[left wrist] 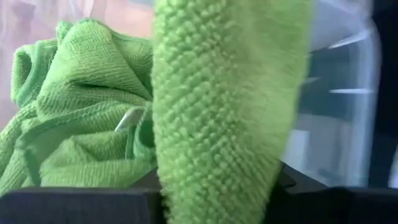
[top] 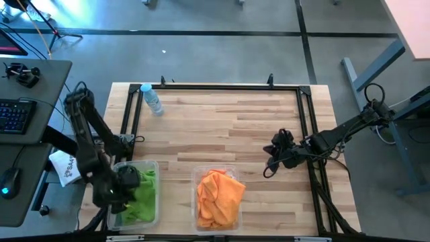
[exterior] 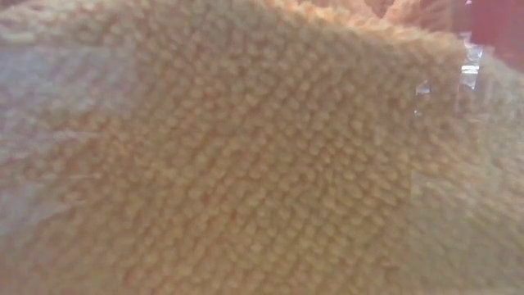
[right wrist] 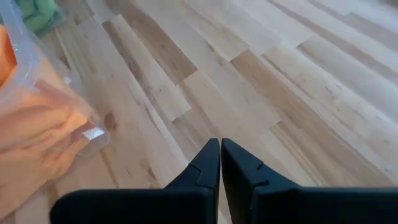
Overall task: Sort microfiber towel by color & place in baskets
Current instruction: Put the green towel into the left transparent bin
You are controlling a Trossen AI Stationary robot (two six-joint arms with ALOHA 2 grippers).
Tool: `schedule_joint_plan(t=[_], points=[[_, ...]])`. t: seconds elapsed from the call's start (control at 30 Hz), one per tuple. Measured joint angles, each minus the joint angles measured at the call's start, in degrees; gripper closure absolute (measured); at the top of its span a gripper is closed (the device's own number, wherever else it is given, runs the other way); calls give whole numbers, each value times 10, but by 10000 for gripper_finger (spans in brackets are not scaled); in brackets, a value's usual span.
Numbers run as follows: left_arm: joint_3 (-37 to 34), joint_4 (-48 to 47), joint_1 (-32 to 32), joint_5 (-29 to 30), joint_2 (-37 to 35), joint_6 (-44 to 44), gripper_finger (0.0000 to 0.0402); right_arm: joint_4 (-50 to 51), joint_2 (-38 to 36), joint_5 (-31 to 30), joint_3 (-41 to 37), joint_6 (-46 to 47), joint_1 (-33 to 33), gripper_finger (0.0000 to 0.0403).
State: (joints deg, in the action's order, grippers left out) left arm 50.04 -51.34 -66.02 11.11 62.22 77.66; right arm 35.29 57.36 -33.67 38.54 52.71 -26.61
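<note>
Green microfiber towels [top: 142, 193] lie bunched in the clear basket [top: 156, 165] at the table's [top: 222, 128] near left corner. The left gripper [top: 124, 180] sits inside this basket over the cloth; a green fold hangs between its fingers, and they are partly open. Orange towels [top: 218, 196] fill the second basket [top: 197, 176] just beside. The right gripper [right wrist: 220, 163], pressed closed and empty, hovers above bare wood to the right.

Table [top: 228, 128] mid open; water bottle [top: 153, 99] far-left corner, tubs [top: 218, 202] along front edge.
</note>
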Motion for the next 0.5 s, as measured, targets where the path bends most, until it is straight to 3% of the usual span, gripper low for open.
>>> schedule_joint_plan(t=[0.27, 0.5], points=[[1, -1, 0, -1, -67, 37, 298, 0, 0, -9, 0, 11, 0, 391], [1, -25, 13, -75, -70, 42, 298, 0, 0, -9, 0, 14, 0, 391]])
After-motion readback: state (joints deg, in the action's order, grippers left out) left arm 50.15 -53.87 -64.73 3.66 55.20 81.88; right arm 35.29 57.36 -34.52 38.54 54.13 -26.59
